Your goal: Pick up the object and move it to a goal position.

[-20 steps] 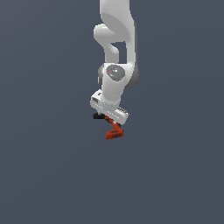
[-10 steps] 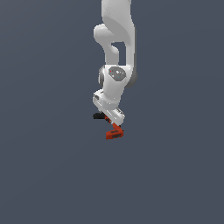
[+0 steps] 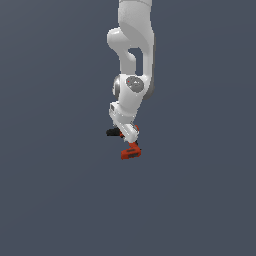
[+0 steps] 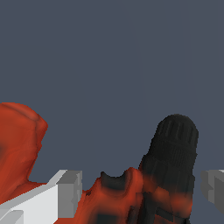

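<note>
Drill [image 4: 131,192] is straddled by the end effector [image 4: 140,192], jaws apart, no contact visible; black nose [image 3: 113,132] is laid crosswise, base [image 3: 131,151] beyond fingertips.

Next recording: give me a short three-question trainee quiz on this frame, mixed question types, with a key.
1. True or false: in the wrist view, the drill's body lies between the two grey fingertips.
2. Multiple choice: in the exterior view, the drill's black nose sticks out from under the gripper toward
A. the exterior view's left
B. the exterior view's right
C. straight up the arm
3. Short answer: what colour is the flat base seen below the gripper in the exterior view?

Key: 1 true; 2 A; 3 red.
</note>
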Controlling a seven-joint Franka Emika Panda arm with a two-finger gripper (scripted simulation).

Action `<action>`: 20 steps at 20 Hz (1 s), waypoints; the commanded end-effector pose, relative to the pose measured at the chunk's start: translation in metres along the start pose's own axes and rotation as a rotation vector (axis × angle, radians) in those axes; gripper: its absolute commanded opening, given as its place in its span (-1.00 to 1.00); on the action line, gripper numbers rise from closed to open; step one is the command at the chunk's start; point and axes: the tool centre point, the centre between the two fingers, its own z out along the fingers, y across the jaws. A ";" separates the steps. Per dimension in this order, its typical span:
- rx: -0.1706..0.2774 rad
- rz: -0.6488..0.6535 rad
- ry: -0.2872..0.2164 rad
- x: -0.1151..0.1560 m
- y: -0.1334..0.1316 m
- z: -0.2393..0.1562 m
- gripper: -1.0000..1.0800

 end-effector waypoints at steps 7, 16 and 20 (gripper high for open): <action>0.003 0.180 0.037 -0.006 0.015 0.009 1.00; 0.015 0.345 0.066 -0.012 0.029 0.015 1.00; 0.020 0.392 0.074 -0.014 0.033 0.017 1.00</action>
